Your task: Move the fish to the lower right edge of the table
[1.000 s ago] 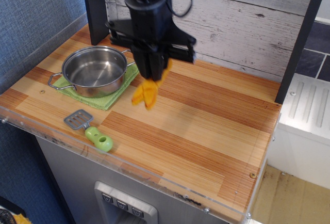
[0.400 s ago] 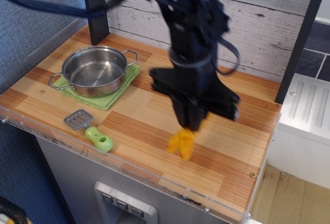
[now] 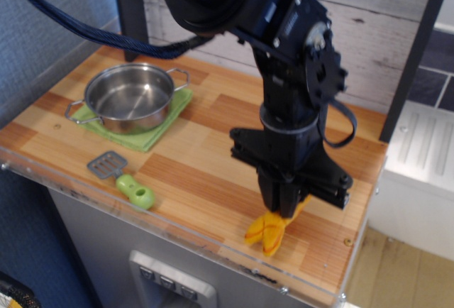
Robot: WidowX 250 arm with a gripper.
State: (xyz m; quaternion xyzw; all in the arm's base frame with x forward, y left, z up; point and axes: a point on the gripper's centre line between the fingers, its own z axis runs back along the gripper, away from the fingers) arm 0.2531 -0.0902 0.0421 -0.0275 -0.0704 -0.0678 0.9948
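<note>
The fish point(image 3: 268, 230) is a small orange-yellow plush with a forked tail. It hangs tail-down from my gripper point(image 3: 285, 211), which is shut on its upper end. The tail is at or just above the wooden table point(image 3: 213, 173) near its front right edge; I cannot tell whether it touches. My black arm comes down from the upper left and hides the top of the fish.
A steel pot point(image 3: 130, 96) stands on a green cloth mat point(image 3: 157, 135) at the back left. A grey spatula with a green handle point(image 3: 122, 179) lies near the front left edge. A clear acrylic rim point(image 3: 234, 258) runs along the front. A corner screw point(image 3: 347, 241) sits at the front right.
My gripper has carried the fish from beside the pot across the table to the front right, and lowered it close to the surface.
</note>
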